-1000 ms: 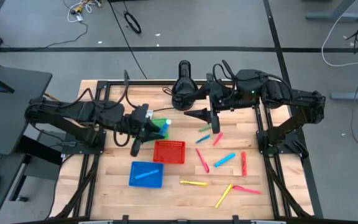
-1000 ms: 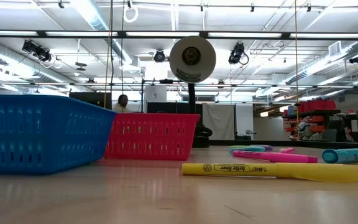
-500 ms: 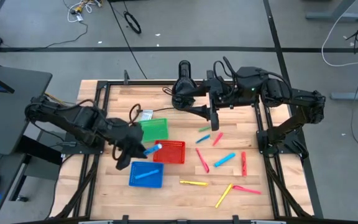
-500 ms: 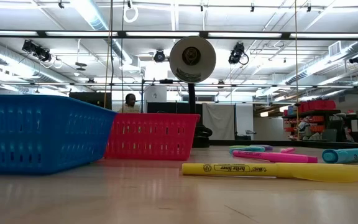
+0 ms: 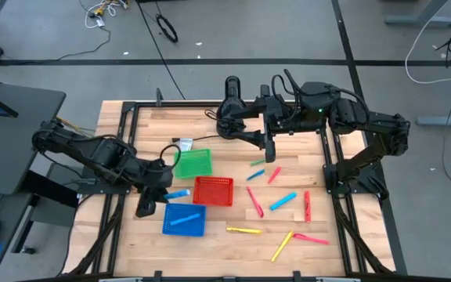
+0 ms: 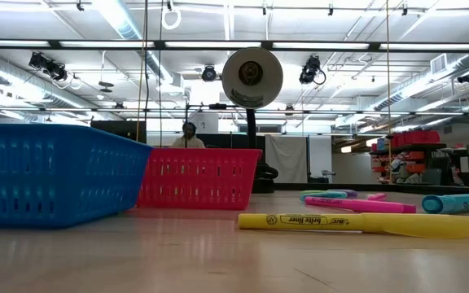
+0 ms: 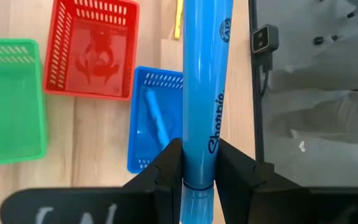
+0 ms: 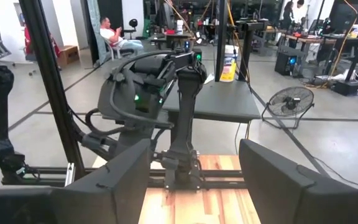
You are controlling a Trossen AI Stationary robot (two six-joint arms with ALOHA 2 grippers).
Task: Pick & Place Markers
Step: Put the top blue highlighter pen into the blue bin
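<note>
In the left end effector [image 7: 199,168], a blue marker [image 7: 204,74] lettered "Sharpie"

table [image 5: 218,243]: wood | on it: green [image 5: 193,163], red [image 5: 213,191], blue baskets [image 5: 185,220]; loose markers [image 5: 282,201]

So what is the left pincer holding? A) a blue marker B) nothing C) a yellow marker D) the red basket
A: the left pincer is shut on a blue marker, which sticks out between its fingers, above the blue basket.
</note>
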